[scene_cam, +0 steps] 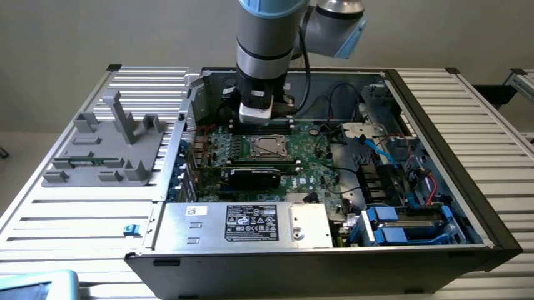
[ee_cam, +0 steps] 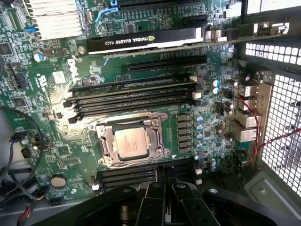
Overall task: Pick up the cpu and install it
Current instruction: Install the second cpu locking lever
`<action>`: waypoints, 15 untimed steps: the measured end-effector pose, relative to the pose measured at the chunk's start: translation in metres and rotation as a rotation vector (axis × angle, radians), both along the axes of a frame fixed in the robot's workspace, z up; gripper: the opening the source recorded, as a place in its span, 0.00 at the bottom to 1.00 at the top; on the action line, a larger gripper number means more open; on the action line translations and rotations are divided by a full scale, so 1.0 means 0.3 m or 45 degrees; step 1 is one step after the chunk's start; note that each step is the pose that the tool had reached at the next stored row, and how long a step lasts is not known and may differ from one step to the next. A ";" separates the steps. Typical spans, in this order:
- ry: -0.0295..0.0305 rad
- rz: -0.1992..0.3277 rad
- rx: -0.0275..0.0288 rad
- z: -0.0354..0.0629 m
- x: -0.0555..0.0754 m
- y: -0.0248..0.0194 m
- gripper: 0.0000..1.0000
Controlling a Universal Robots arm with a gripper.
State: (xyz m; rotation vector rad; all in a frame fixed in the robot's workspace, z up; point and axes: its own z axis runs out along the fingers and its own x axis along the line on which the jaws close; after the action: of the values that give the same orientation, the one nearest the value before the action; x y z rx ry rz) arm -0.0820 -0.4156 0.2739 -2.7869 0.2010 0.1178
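Open computer case on slatted table — cpu seated in socket, gripper closed, empty, just above.

The cpu, a flat shiny square, sits inside the metal socket frame on the green motherboard. Long black slots run on both sides of the frame. The black gripper is close to the chip, with its fingers shut tight together and holding nothing. A black card with white letters stands farther off.
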 end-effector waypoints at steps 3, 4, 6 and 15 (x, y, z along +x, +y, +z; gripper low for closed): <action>0.0000 0.000 0.0002 -0.014 0.001 -0.009 0.12; 0.0000 0.000 0.0001 -0.020 0.001 -0.010 0.12; 0.0002 0.000 0.0001 -0.033 0.004 -0.012 0.12; 0.0017 0.000 0.0002 -0.055 0.011 -0.058 0.12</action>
State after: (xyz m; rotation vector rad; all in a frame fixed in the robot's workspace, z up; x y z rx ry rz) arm -0.0787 -0.4332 0.2575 -2.7868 0.2012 0.1196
